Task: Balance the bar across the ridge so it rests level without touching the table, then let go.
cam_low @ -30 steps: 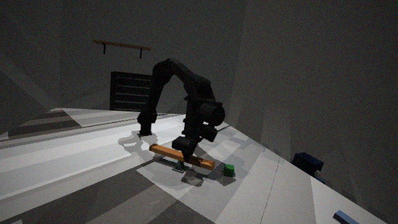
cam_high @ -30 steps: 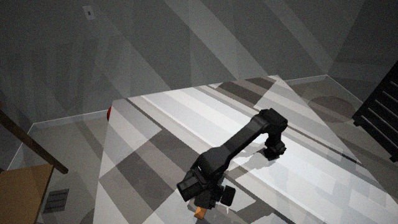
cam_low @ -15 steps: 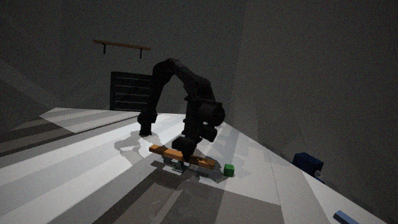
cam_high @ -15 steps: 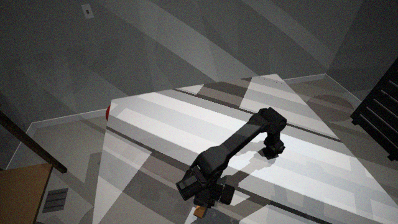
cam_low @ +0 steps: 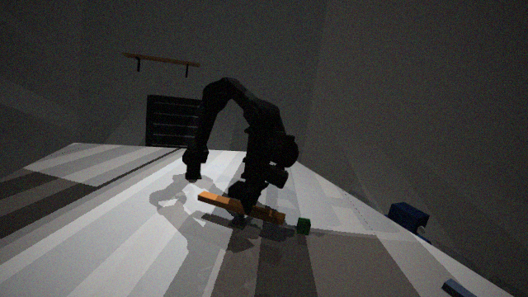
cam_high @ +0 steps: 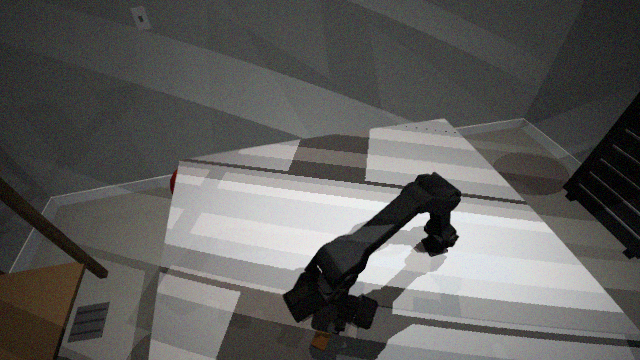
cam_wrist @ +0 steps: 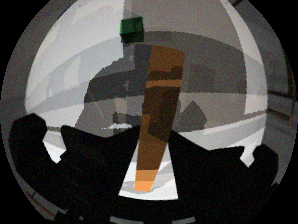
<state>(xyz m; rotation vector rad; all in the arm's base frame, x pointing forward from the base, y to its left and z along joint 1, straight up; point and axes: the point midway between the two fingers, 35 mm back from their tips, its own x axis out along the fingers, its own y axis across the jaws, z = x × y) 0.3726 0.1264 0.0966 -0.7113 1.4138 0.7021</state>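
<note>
The orange bar lies above the table on the small grey ridge, which shows under its middle in the exterior view. Both bar ends look clear of the table; the bar slants in that view, and I cannot tell whether it is truly level. My gripper points down around the bar's middle. Its fingers are slightly open, very close on either side of the bar, without a clear grip on it. The fingertips and the contact of bar and ridge are partly hidden.
A green cube stands on the table just beyond one bar end. A blue block lies near the table edge at lower right in the exterior view. Striped light and the arm's shadow cross the table.
</note>
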